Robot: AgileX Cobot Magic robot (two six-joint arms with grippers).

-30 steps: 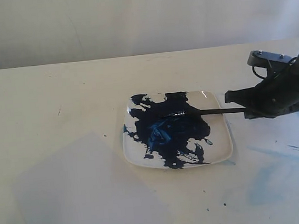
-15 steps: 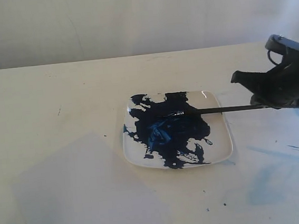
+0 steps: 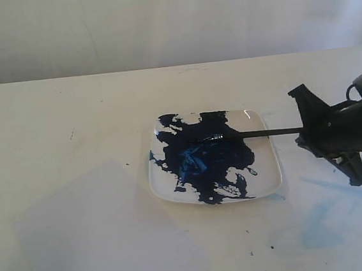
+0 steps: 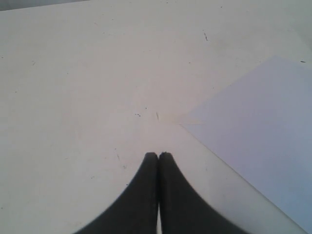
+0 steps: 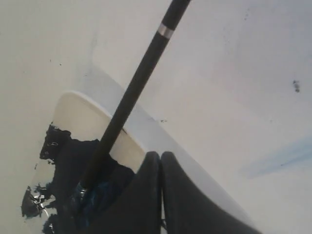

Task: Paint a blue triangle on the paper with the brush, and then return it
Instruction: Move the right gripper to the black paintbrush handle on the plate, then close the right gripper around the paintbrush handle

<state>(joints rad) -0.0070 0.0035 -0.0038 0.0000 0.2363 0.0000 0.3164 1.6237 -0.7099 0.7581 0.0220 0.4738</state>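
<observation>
Right gripper (image 5: 161, 156) is sitting clenched and empty beside the brush (image 3: 251, 133), which is lying across the plate (image 3: 272, 181) at frame centre, bristles in paint. Paper (image 3: 107, 232) is lying blank, lower left. Recommended: open the jaws and straddle the handle squarely before closing. Left gripper (image 4: 158, 156) is also clenched on nothing.

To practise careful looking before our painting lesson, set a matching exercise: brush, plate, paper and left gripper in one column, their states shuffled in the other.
Things
1. brush
2. plate
3. paper
4. left gripper

States
A. blank, no triangle on it
B. shut, holding nothing
C. smeared dark blue
D. bristles resting in the paint

Pairs: 1-D, 2-C, 3-A, 4-B
</observation>
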